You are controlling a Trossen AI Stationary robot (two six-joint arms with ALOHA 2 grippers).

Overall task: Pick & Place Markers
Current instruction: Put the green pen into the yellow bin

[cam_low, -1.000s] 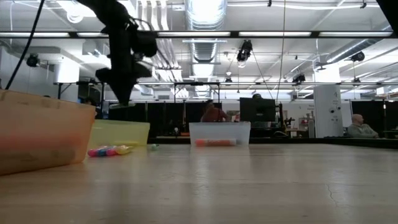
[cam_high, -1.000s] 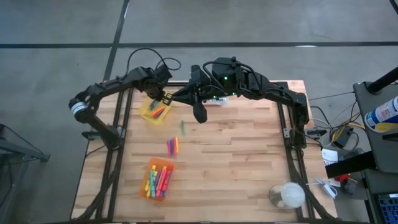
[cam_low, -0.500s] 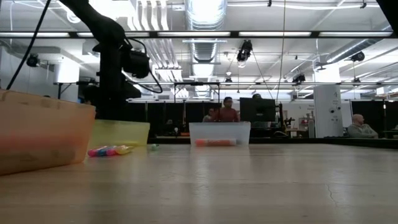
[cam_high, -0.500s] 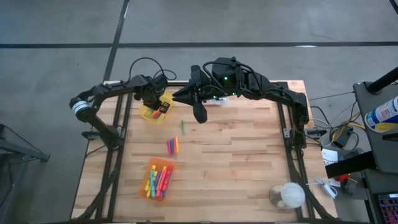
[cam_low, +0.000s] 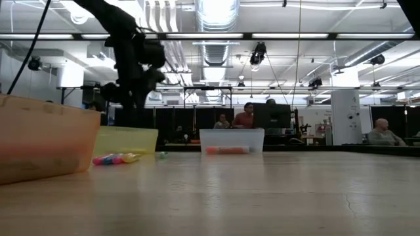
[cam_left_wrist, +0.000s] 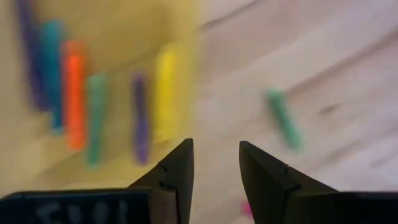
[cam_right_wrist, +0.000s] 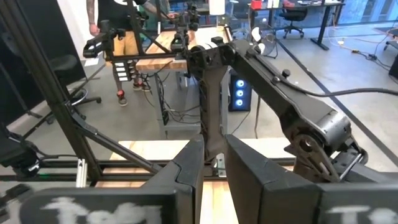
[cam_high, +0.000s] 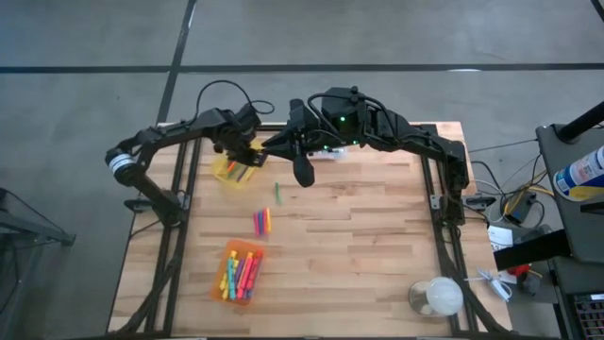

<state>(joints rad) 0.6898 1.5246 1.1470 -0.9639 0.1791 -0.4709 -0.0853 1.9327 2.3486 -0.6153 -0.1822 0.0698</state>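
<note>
My left gripper (cam_high: 243,151) (cam_left_wrist: 216,155) hangs open over the far right corner of the yellow bin (cam_high: 233,170), pointing steeply down, nothing between its fingers. Several markers (cam_left_wrist: 74,93) lie in that bin. One green marker (cam_high: 277,192) (cam_left_wrist: 283,118) lies flat on the wood just right of the bin. A small cluster of pink, orange and purple markers (cam_high: 261,222) lies nearer the front. More markers (cam_high: 241,274) fill the orange bin (cam_high: 229,247). My right gripper (cam_high: 302,173) (cam_right_wrist: 214,146) waits high above the table's far middle, its fingers close together on nothing.
A clear bin (cam_low: 231,141) with a reddish marker in it stands at the far edge under the right arm. A clear cup with a white lid (cam_high: 436,297) sits at the near right corner. Bare wood spans the middle and right of the table (cam_high: 377,227).
My left gripper has dipped down into the yellow bin and come up again, its wrist turning as it went. It now hangs a little above the bin's far right corner.
</note>
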